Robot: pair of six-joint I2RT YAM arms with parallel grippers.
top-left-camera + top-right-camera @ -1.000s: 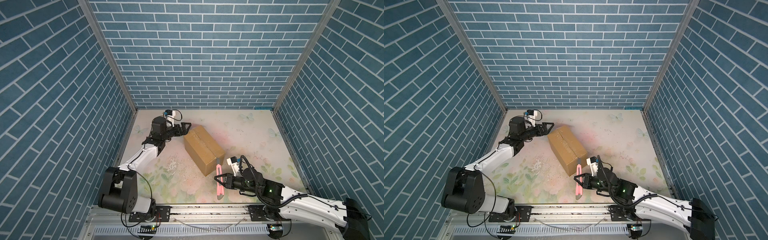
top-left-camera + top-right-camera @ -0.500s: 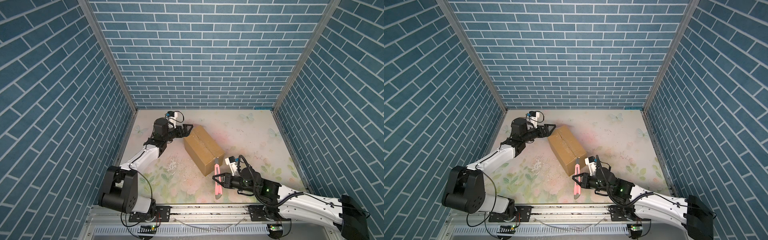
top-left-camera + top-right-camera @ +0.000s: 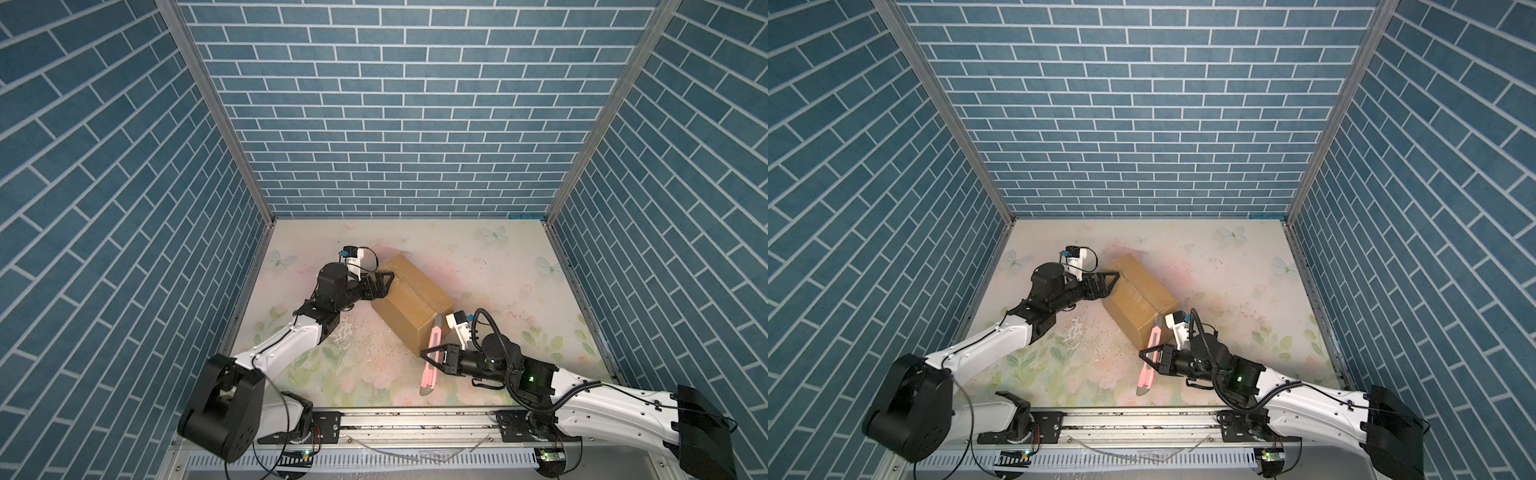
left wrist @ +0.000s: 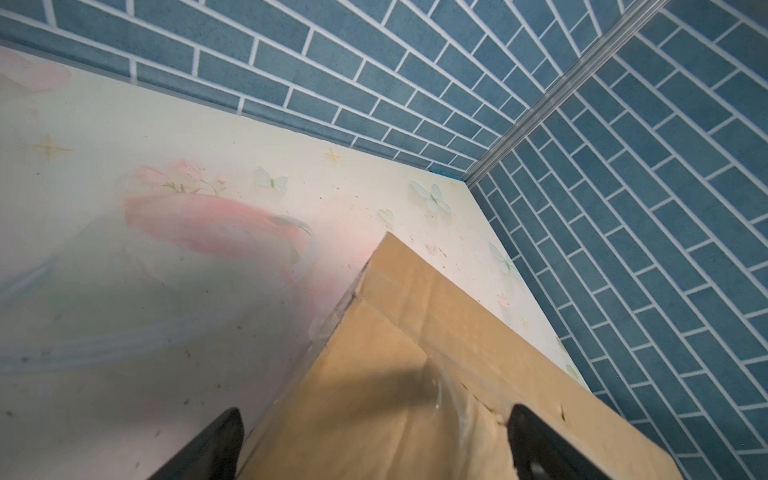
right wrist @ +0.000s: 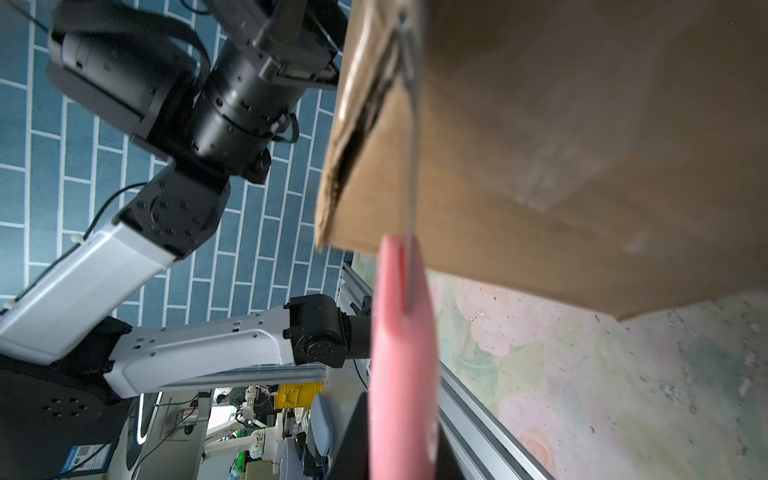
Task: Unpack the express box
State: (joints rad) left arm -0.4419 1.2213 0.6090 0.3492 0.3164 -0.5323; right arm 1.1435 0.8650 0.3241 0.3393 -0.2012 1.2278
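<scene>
1. The box (image 3: 409, 299) lies slantwise in the middle of the table (image 3: 498, 266), with its flaps closed. In the left wrist view, clear tape is visible over its top seam.
2. The left gripper (image 3: 384, 284) is spread wide and sits astride the far left corner of the box. I cannot tell if its fingers touch the cardboard.
3. The right gripper (image 3: 431, 360) is pinching a pink knife (image 3: 428, 379) around the middle of the handle. The blade (image 5: 411, 166) is out and lies against the near end of the box, with its tip up at the flap edge.
4. To my eye the step in hand is cutting the tape. The cut is only at its beginning, and nothing is unpacked yet.
5. The next move, I think, calls for the blade to enter the seam and travel along it, shallow and straight. Meanwhile the left gripper must brace the far corner, or the box may slide away from the push.
</scene>
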